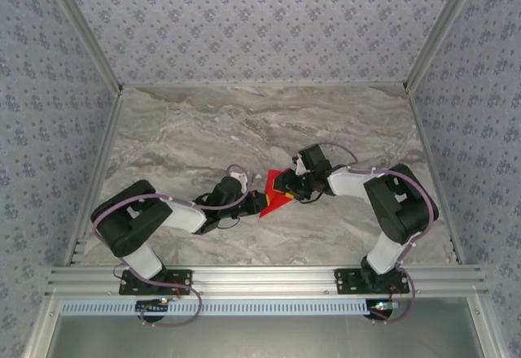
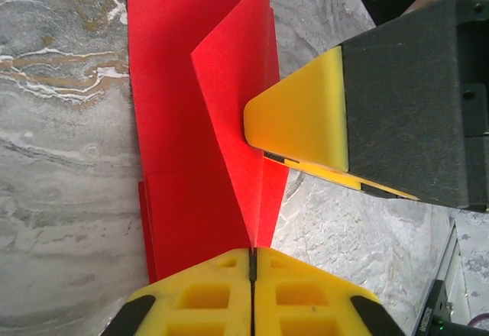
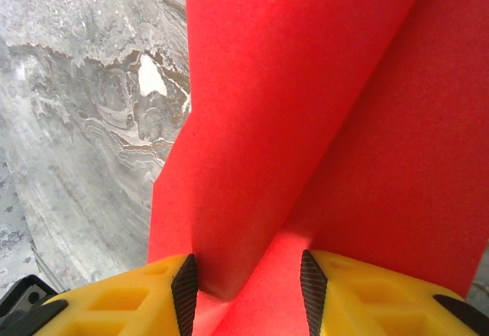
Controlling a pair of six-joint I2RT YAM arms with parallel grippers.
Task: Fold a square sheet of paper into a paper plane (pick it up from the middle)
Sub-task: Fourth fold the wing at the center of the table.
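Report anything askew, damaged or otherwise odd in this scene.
Nothing is torn or spilled. The thin bright red square sheet of paper is partly folded: one flap stands up off the marble-patterned table, its crease pinched in the shut left end effector, a raised ridge between the parted fingers of the right end effector.

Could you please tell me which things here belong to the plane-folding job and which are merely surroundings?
Job: partly folded bright red paper sheet; left claw, shut on its fold; right claw, jaws apart around a raised fold.
Surroundings: grey marbled tabletop; floral-patterned wall panels; silver aluminium front rail.
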